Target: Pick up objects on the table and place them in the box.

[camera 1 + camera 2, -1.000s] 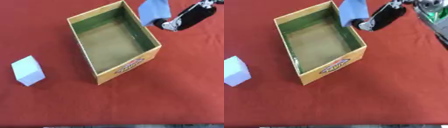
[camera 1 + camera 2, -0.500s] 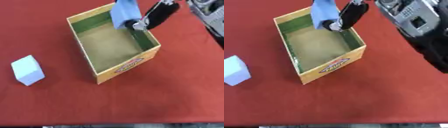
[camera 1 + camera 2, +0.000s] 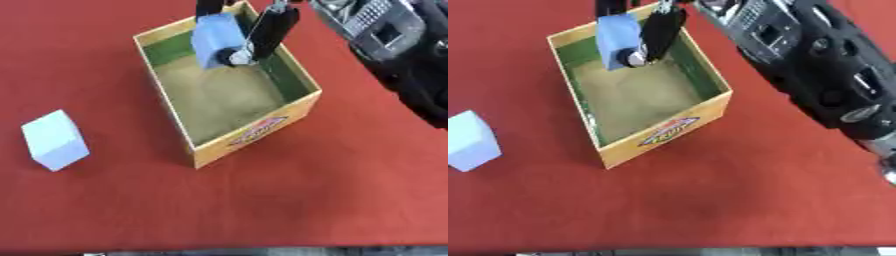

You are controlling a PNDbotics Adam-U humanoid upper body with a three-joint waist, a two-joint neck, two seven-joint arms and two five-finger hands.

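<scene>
red cloth table [image 3: 350, 190] | pale blue block [image 3: 214, 40] over open yellow box [image 3: 262, 127] | right hand [image 3: 267, 30] fingers clamped on block | second pale block [image 3: 55, 140] left

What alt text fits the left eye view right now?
The robot's right hand holds a light blue block over the open cardboard box on a red table. A second pale blue block sits left of the box.

So the right hand [image 3: 262, 30] has swung in from about 2 o'clock of the box [image 3: 254, 132] and now hangs over its far end, fingers pinched on the blue block [image 3: 214, 37], which is still above the rim. Way more forearm [image 3: 815, 65] showing too.
</scene>
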